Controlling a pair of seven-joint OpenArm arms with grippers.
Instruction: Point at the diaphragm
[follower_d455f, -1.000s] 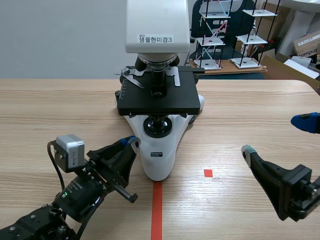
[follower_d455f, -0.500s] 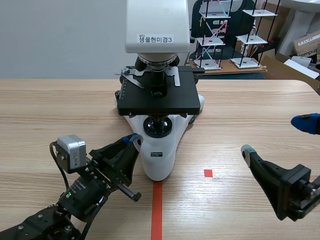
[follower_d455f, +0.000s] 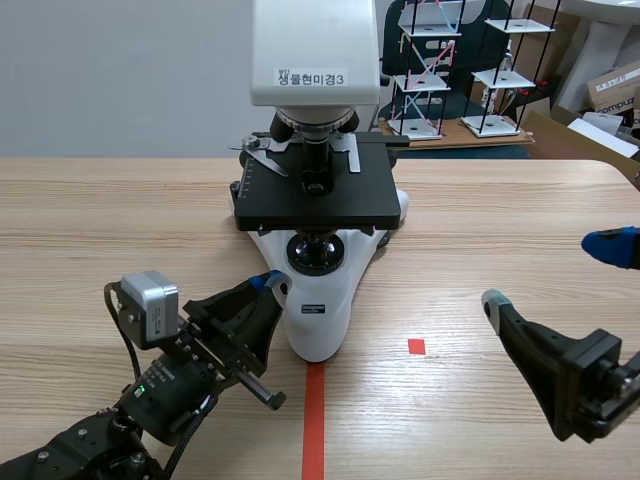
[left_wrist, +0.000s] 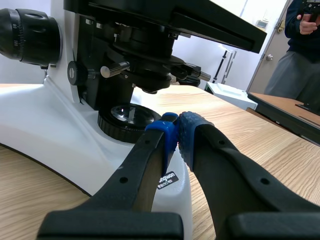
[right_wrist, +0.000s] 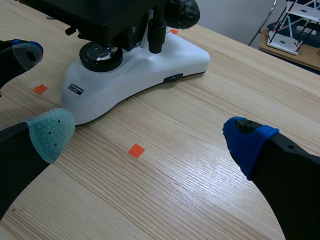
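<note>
The pointing looks nearly done but not settled. The left gripper (follower_d455f: 268, 281) is held above the table (follower_d455f: 500, 200), beside the front of the microscope (follower_d455f: 318, 60) base, with its fingers pressed together on nothing. In the left wrist view their blue tips aim up and inward past the lamp lens (left_wrist: 125, 116) toward the dark condenser housing under the stage (follower_d455f: 318, 205). The diaphragm (left_wrist: 147, 80) sits there, probably as the ring beside the small lever, though shadow hides its edge. What seems left is to hold the tips still where they are. The right gripper (follower_d455f: 550, 272) hangs well apart from the microscope, fingers spread wide and empty.
</note>
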